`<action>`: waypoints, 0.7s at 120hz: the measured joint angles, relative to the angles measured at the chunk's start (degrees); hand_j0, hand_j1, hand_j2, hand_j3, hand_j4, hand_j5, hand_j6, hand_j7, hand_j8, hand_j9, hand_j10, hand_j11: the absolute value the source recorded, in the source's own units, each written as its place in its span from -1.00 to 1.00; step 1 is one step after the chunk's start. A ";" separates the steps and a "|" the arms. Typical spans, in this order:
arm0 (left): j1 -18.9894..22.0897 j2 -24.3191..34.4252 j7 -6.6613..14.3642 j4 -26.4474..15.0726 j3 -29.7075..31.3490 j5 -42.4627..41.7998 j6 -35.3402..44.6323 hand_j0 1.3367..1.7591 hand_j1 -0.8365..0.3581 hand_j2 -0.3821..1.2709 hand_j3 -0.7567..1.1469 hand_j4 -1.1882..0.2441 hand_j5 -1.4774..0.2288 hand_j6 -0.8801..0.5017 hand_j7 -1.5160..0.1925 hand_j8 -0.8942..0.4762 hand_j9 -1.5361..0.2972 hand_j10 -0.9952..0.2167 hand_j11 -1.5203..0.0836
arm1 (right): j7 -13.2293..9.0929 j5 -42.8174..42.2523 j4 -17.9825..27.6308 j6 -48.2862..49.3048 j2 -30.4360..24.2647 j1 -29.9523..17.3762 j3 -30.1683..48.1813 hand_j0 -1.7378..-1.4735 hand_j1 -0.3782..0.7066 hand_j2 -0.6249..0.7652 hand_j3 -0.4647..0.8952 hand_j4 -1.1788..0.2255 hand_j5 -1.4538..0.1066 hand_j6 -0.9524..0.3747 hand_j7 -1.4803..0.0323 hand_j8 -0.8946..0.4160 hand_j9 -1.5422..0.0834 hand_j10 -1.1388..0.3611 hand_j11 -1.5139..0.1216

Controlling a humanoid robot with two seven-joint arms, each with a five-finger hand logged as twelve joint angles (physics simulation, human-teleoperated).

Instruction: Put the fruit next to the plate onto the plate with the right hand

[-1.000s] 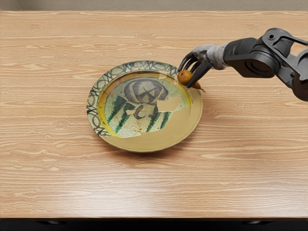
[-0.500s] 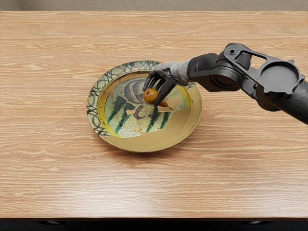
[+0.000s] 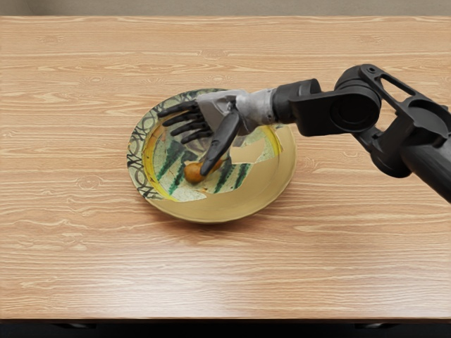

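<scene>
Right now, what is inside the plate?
A small orange fruit lies in the plate, beneath the open right hand. The hand covers part of the painted centre.

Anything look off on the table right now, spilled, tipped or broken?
Nothing spilled or tipped. The fruit lies on the plate under the open right hand. Only oddity: the plate's painted pattern ends in a jagged edge, plain tan beyond.

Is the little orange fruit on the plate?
On it: the fruit lies inside the plate, under the right hand, whose fingers are spread open.
</scene>
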 joint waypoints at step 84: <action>2.03 0.00 0.00 -1.03 -0.16 0.03 -0.03 0.52 0.94 -0.53 -0.21 0.63 0.70 0.24 0.74 0.28 0.65 0.61 0.86 | 0.00 21.34 -0.01 2.08 -23.44 -31.47 25.51 -0.40 -0.94 -0.10 -0.32 0.68 0.86 0.44 0.95 0.36 0.89 0.52 0.85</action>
